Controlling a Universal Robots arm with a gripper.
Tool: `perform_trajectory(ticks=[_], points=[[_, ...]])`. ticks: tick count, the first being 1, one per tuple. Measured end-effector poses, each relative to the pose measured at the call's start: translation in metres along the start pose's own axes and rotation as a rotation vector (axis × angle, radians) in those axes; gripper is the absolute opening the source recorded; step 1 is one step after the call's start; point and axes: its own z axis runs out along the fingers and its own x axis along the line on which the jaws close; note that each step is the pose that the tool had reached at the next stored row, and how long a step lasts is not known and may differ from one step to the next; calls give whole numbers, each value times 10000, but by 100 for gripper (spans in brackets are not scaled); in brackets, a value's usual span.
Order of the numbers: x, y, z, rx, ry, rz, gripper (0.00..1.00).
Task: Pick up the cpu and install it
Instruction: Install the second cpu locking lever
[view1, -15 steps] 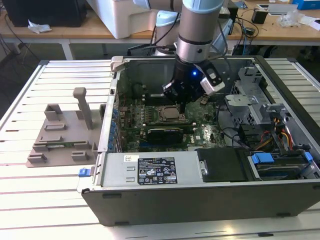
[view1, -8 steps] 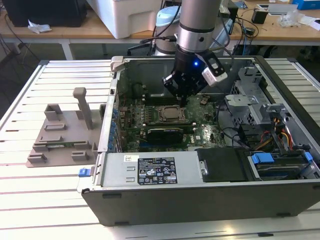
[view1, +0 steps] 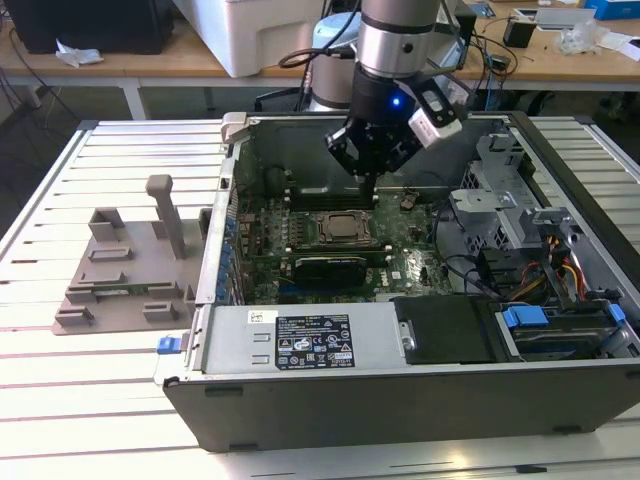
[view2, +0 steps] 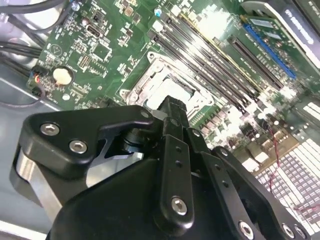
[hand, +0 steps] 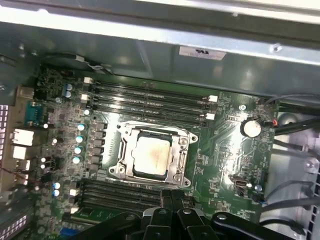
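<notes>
Slatted white metal forms the worktop (view1: 60, 400) where we see an open computer case (view1: 400, 400) lying on its side, with a grey plastic fixture (view1: 125, 275) just beside it toward the exterior view's left. Our arm reaches down into the case, and the claw (view1: 367, 185) hangs above the motherboard (view1: 400, 265), close over the far edge of the socket (view1: 331, 228). Its fingers (view2: 172, 112) are pressed together and hold nothing. We find the cpu (hand: 151, 155) seated flat inside the socket's metal frame in the first wrist view, silver top up, between two banks of memory slots (hand: 150, 97). A round coin battery (hand: 250, 127) sits on the board well apart from it
</notes>
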Motion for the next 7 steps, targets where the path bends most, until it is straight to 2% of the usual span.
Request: perform_trajectory(ticks=[7], points=[[1,0,-12,-1,0,0,11]])
